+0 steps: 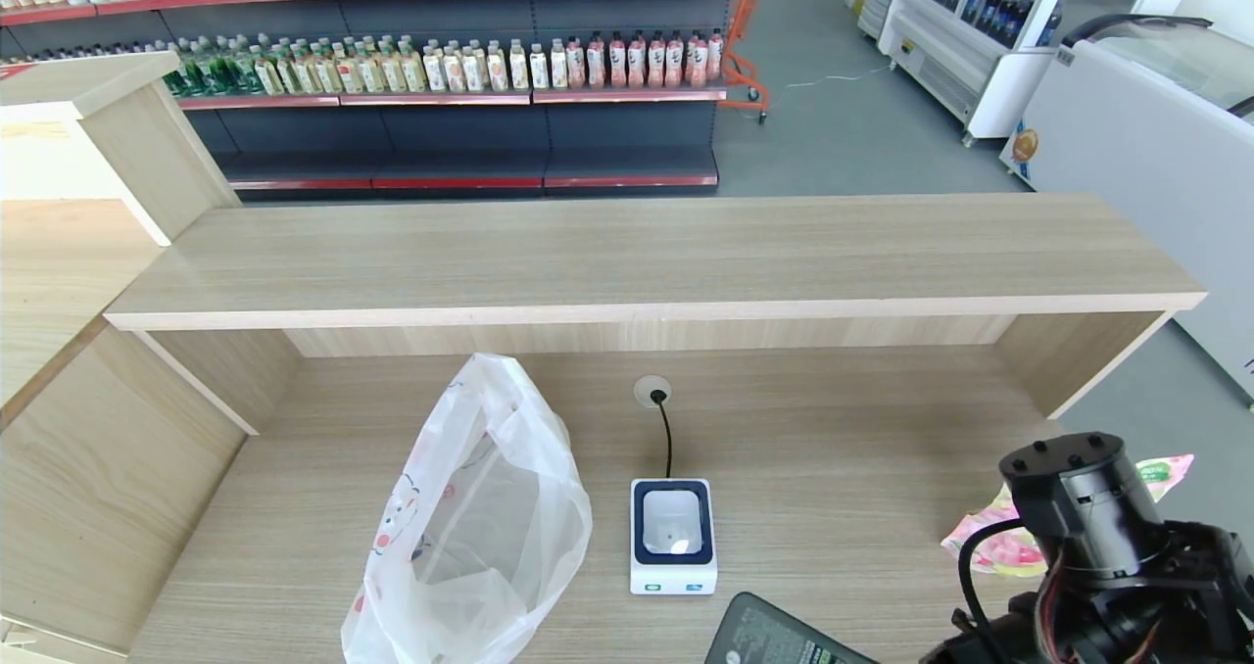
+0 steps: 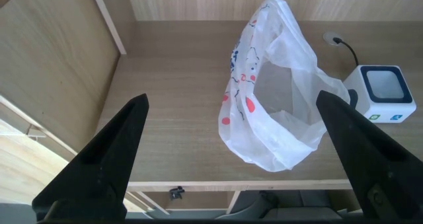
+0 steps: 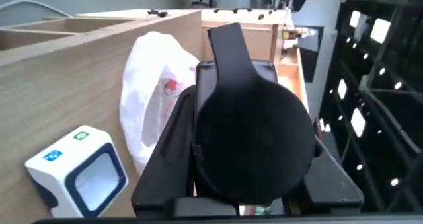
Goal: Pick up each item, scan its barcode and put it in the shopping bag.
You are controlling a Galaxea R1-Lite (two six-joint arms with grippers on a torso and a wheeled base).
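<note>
Wide-spread left hand [image 2: 232, 97] hangs over the table [image 1: 843, 468]. Below it the shopping bag [image 1: 470, 527] stands upright, mouth gaping: a soft obstacle. To the hand's right, just beside the bag but apart, is the scanner [image 1: 672, 535], its cable [image 1: 667, 439] running toward the back. To the hand's left, bare table reaches the side wall [image 1: 108, 478]. Ahead of the hand, the raised ledge [image 1: 647, 262] overhangs and caps headroom. Past the scanner, open table runs to the packet [image 1: 1009, 546]. A black flat device [image 1: 774, 635] is held up in the right hand.
</note>
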